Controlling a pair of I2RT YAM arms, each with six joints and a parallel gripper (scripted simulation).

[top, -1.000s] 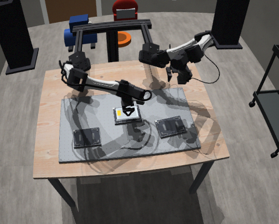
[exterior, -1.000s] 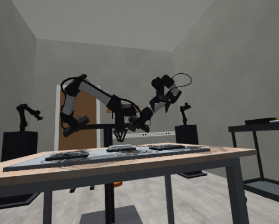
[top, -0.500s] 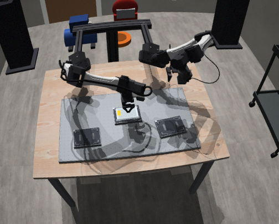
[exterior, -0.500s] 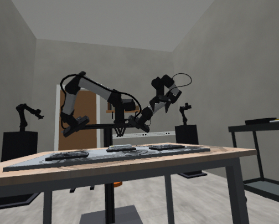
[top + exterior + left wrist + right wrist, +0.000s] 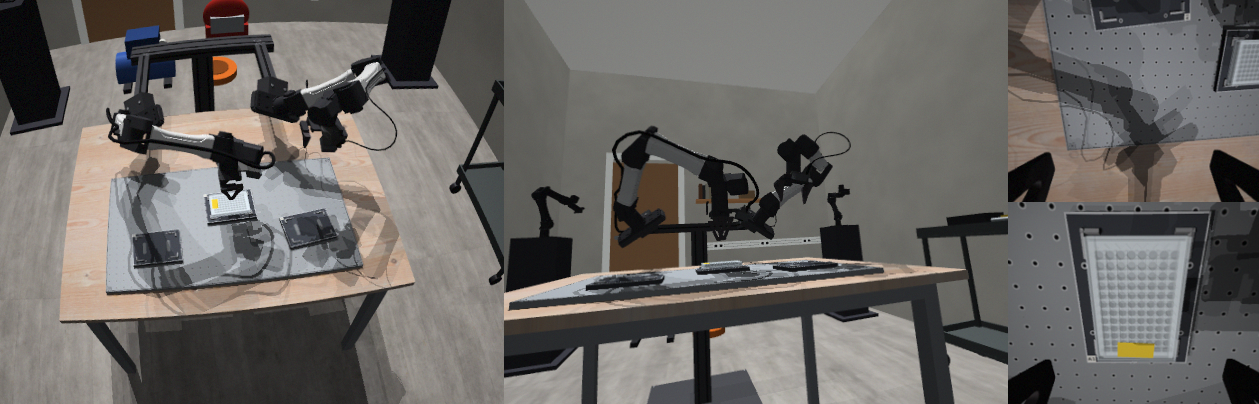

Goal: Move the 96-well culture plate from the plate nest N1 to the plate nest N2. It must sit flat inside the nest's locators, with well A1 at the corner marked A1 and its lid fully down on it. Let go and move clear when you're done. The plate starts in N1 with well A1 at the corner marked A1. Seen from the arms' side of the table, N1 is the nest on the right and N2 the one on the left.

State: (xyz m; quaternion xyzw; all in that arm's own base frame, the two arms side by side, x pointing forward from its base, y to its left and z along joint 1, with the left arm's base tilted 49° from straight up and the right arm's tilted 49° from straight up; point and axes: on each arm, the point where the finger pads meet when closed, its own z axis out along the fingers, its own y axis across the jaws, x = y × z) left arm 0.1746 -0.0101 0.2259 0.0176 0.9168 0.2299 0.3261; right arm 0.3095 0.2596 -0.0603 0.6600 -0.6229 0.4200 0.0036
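Note:
The lidded culture plate (image 5: 235,204) (image 5: 725,266) (image 5: 1247,60) (image 5: 1136,292), clear with a yellow label, sits in N2, the middle nest (image 5: 231,220) (image 5: 1226,59) (image 5: 1081,297). Its yellow-label end is nearest the A1 tag (image 5: 1091,359). The lid looks level; whether fully down I cannot tell. N1 (image 5: 157,247) (image 5: 624,281), at the top view's left, is empty. Another nest, at its right, is empty. My right gripper (image 5: 231,194) (image 5: 1137,367) is open and empty above the plate. My left gripper (image 5: 317,142) (image 5: 1133,159) is open and empty, raised near the table's arm-side edge.
All three nests stand on the grey perforated board (image 5: 195,185) (image 5: 1076,131) on the wooden table (image 5: 90,200). The right arm reaches across the board's arm-side edge, with a cable looping beside its wrist. Arm shadows cover parts of the board and the nest at the top view's right.

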